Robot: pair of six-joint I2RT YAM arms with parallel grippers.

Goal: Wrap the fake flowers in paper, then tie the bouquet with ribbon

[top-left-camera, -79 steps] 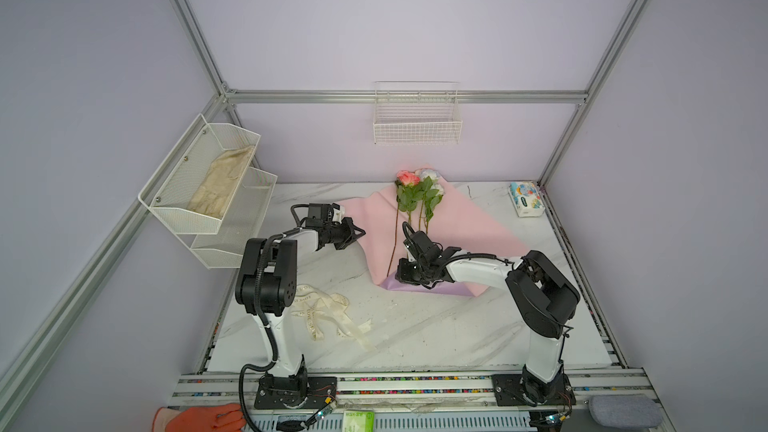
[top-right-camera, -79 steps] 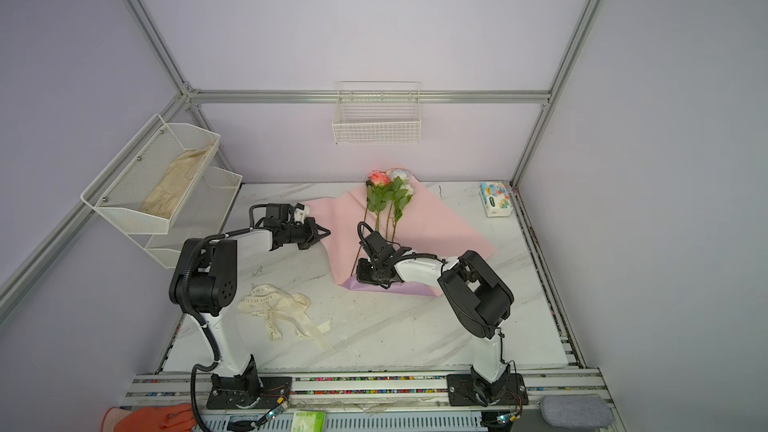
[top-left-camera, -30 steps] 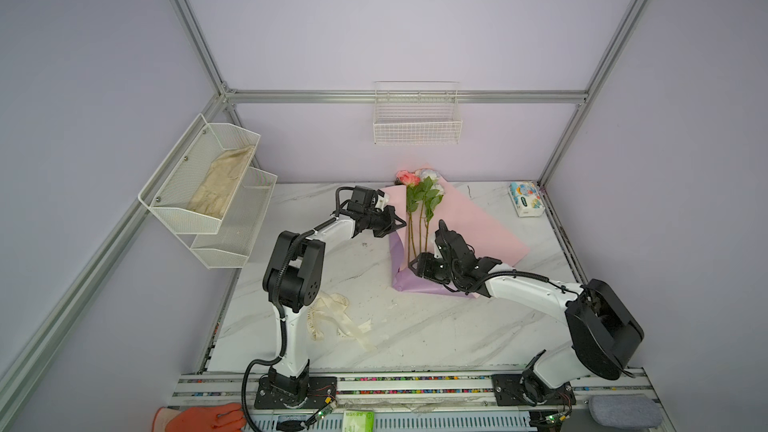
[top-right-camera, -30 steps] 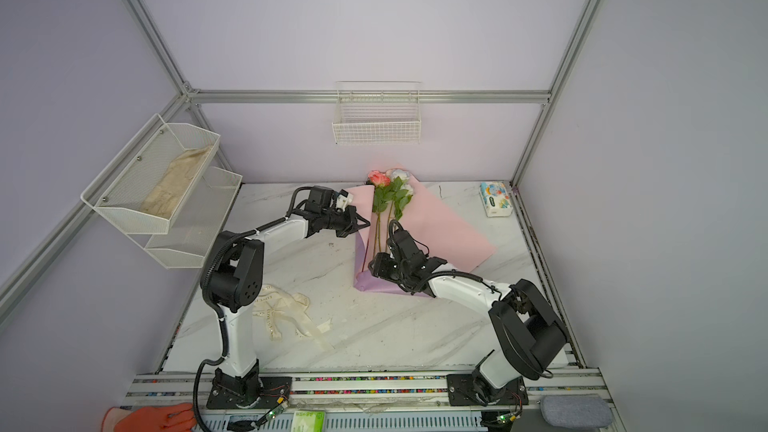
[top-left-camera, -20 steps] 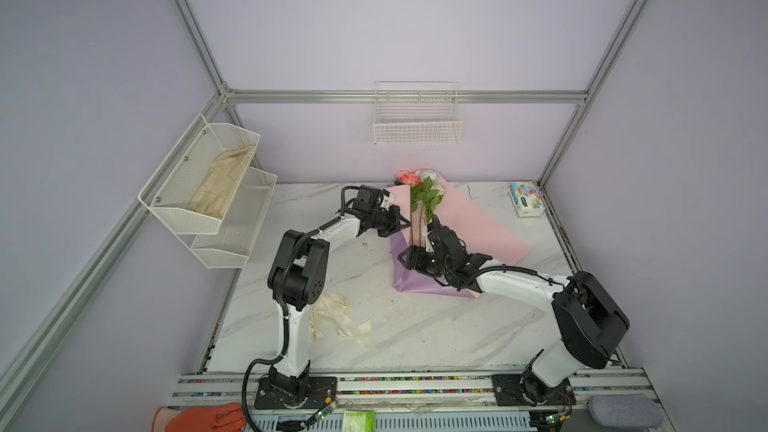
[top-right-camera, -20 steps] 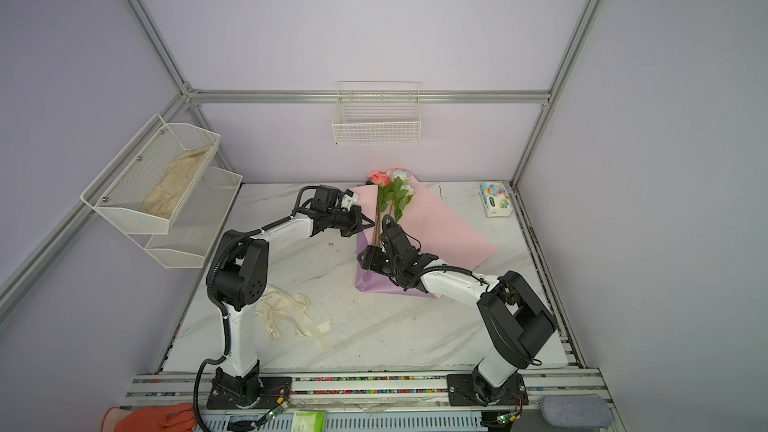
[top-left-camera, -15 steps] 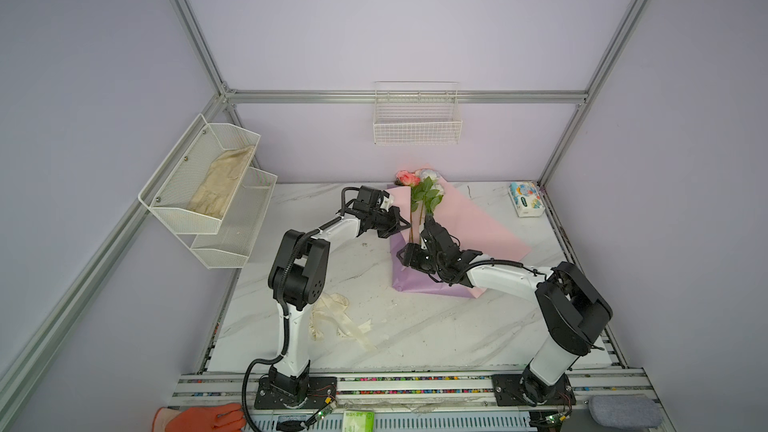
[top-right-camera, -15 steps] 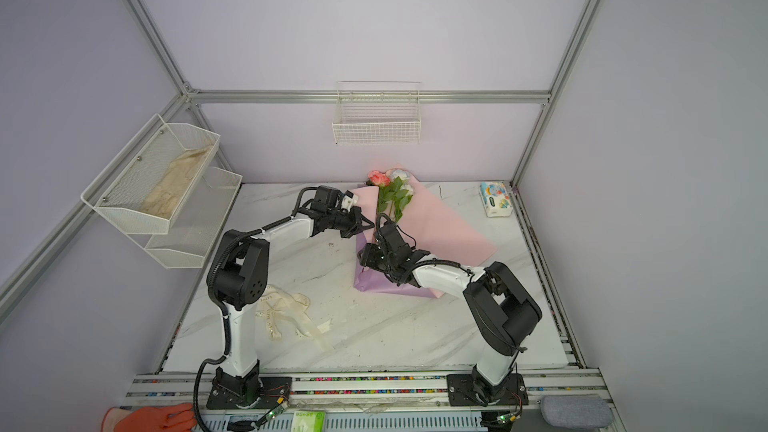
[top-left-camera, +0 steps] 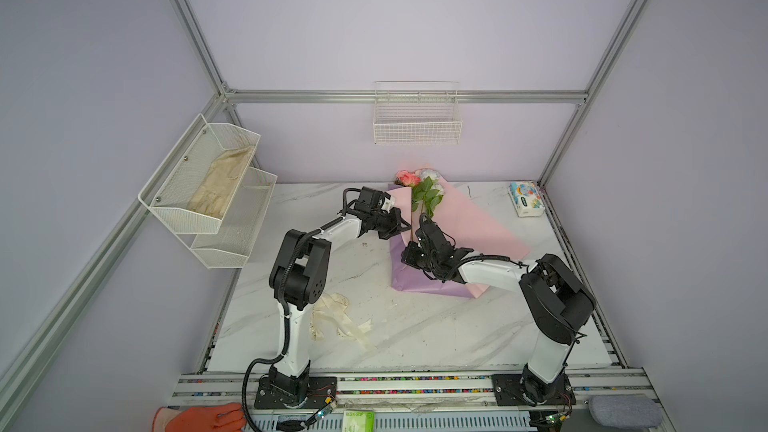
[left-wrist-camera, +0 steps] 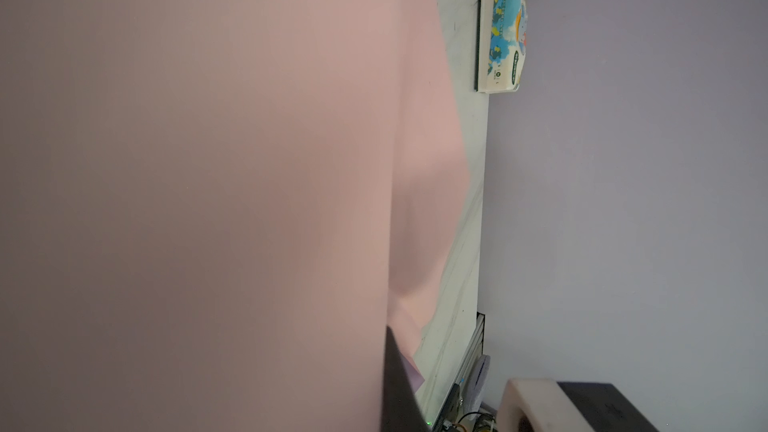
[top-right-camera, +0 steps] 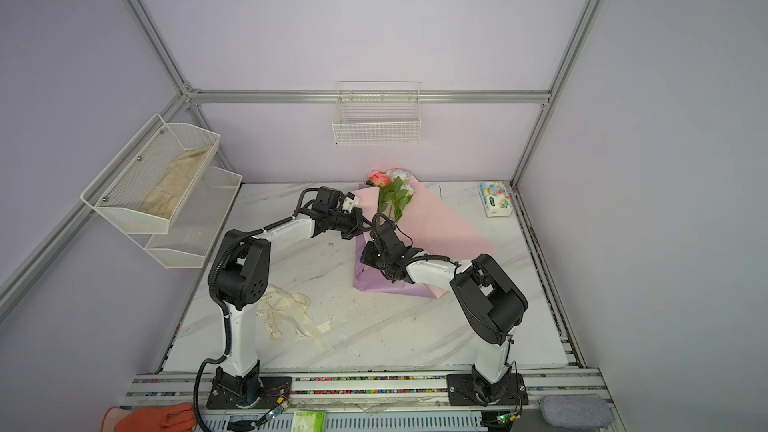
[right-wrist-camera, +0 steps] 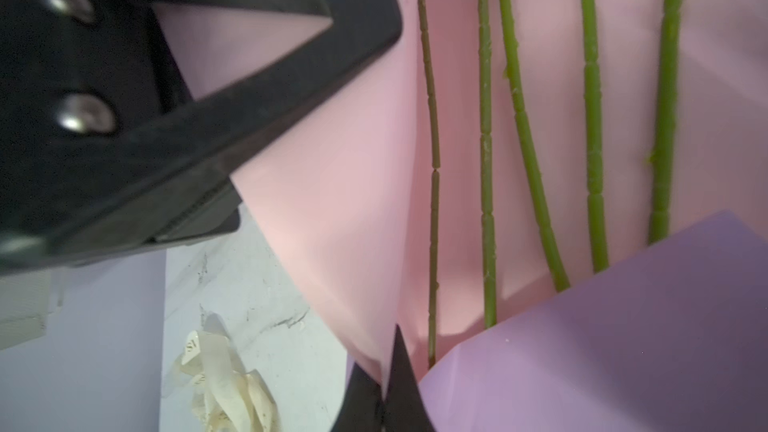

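Wrapping looks half done: the bouquet (top-left-camera: 424, 197) lies at the table's (top-left-camera: 415, 338) back on pink paper (top-left-camera: 478, 226), whose edge the right gripper (right-wrist-camera: 384, 392) pinches tight; whether the left gripper (top-left-camera: 404, 226) grips I cannot tell. The ribbon (top-left-camera: 336, 320) lies loose, nothing tied; its lettering and the tissue pack's (top-left-camera: 525, 199) print are unreadable.

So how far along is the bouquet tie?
Done: bouquet laid on the pink paper, stem ends covered. In hand: right fingers pinch a raised fold of that paper; left fingers are at the same fold, grip unclear. Left: closing the wrap and tying; the ribbon lies loose on the table.
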